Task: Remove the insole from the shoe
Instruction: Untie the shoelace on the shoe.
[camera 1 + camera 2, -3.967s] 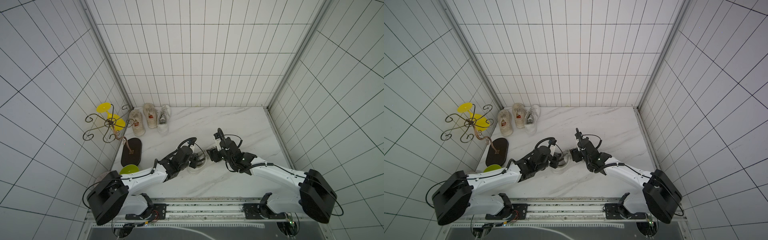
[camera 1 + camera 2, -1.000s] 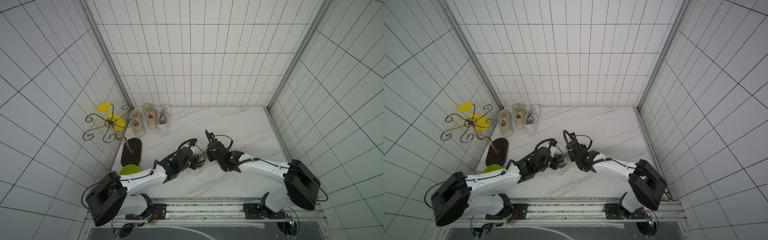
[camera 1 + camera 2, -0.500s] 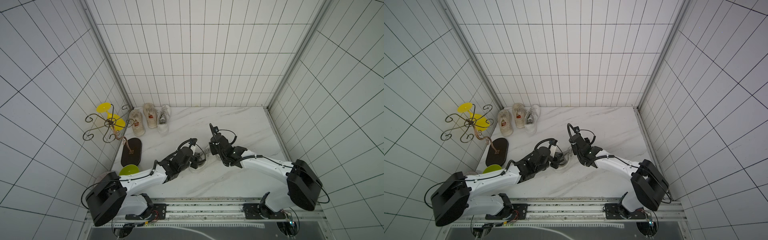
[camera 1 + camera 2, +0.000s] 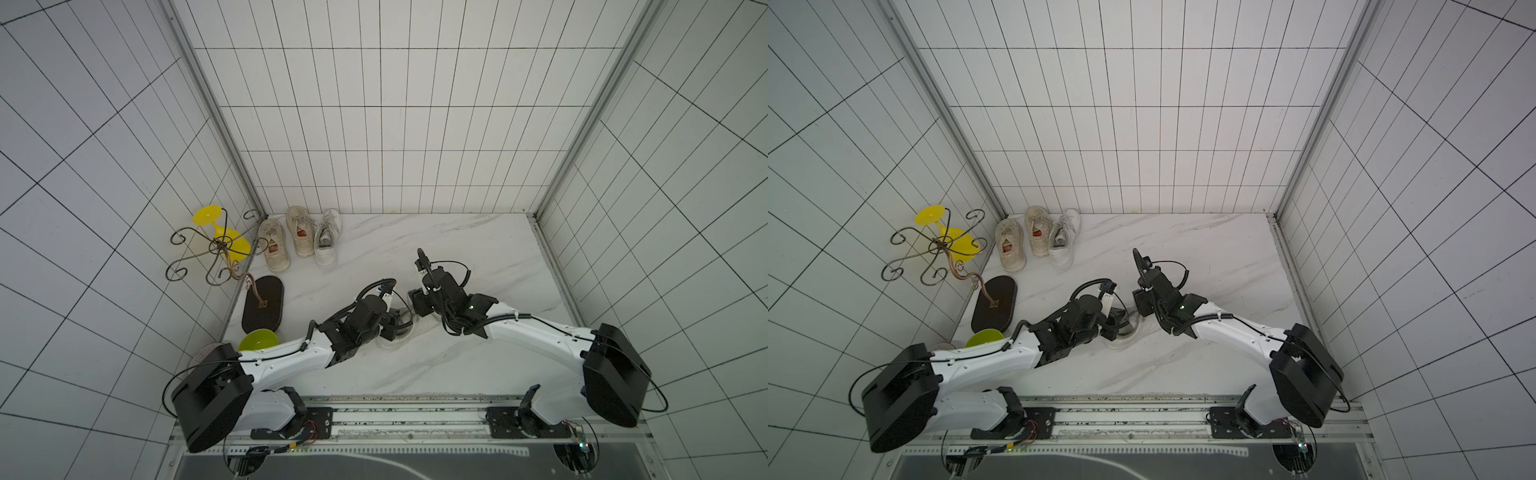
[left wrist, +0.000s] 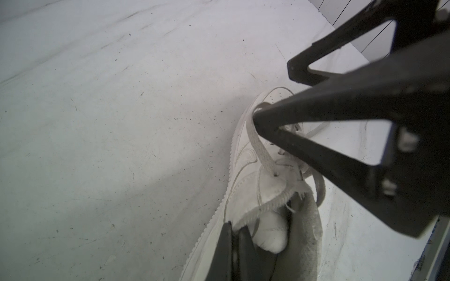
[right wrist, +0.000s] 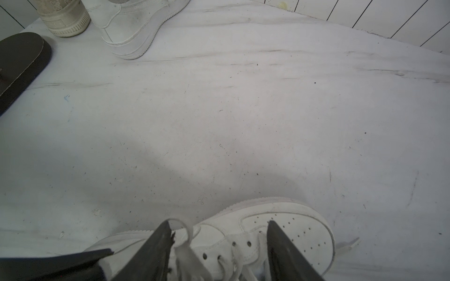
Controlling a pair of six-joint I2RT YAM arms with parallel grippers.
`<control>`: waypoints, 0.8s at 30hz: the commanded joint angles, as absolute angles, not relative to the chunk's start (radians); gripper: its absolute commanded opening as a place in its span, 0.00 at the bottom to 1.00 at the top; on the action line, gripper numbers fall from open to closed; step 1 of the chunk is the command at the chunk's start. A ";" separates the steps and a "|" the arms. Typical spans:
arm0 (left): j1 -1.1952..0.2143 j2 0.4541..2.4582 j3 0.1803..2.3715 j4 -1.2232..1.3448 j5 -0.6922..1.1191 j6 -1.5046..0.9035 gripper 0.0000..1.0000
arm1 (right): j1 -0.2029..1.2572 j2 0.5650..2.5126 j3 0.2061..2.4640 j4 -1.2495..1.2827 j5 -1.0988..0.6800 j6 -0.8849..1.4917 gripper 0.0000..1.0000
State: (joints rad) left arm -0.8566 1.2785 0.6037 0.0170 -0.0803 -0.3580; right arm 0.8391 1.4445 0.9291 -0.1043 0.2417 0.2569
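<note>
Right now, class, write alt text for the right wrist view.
The right arm's two dark fingers stand open over the laced front of a white sneaker on the marble table. A second white sneaker stands farther off.

Free room: table (image 4: 478, 245) was bare at rear-centre and along R side up to R wall (image 4: 665, 232); a gripper could pass there unhindered. Front strip by the rail (image 4: 407, 415) was bare but bracketed by L arm (image 4: 286, 363) and R arm (image 4: 540, 336).

Obstructions: 3 spare shoes (image 4: 301, 239) in rear-L corner; oval base (image 4: 264, 305) w/ wire stand (image 4: 214, 249) along L edge; green bowl (image 4: 257, 340) just in front of it, beside L arm.

At the shoe (image 4: 390, 343): L gripper (image 5: 235, 234) occupied the collar. R gripper (image 6: 218, 223) straddled the laces (image 6: 187, 255), jaws apart. Little room btw the two.
</note>
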 commanded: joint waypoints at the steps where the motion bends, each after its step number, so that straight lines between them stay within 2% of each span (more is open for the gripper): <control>1: -0.862 1.265 0.620 0.093 -0.078 -0.357 0.00 | 0.841 1.417 0.906 -0.136 0.261 0.277 0.62; 15: -0.862 1.263 0.620 0.089 -0.090 -0.353 0.00 | 0.847 1.373 0.861 -0.196 0.238 0.289 0.59; 24: -0.863 1.238 0.611 0.099 -0.065 -0.344 0.00 | 0.845 1.470 0.873 -0.198 0.269 0.299 0.58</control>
State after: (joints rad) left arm -0.8566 1.2785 0.6037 0.0105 -0.0799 -0.3519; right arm 0.8398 1.4391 0.9073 -0.1772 0.2546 0.2836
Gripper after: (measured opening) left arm 0.057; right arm 0.580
